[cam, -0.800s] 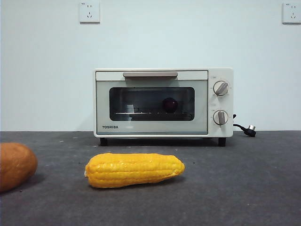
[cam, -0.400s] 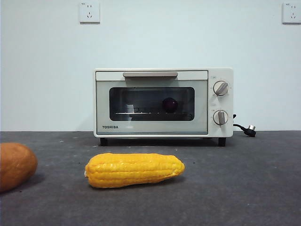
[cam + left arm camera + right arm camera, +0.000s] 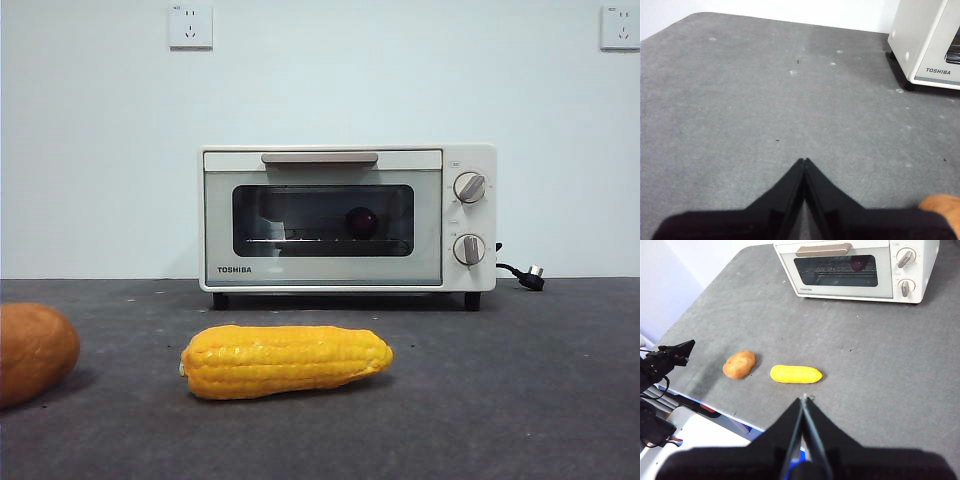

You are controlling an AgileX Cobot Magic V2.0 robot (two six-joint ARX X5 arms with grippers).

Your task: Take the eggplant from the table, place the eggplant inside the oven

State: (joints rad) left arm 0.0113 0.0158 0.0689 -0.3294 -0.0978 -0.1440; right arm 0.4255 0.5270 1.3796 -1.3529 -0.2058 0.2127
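Left gripper (image 3: 804,162): jaws pressed together, empty, over bare table (image 3: 740,100). Right gripper (image 3: 805,399): jaws likewise closed, holding nothing, high and well back from the oven (image 3: 347,217). The eggplant (image 3: 362,221) sits on the rack behind the closed door. Little risk seems left; a low arm sweep could knock the corn cob (image 3: 286,361) or the orange-brown vegetable (image 3: 32,352). Glass reflections obscure the eggplant's length and stem.
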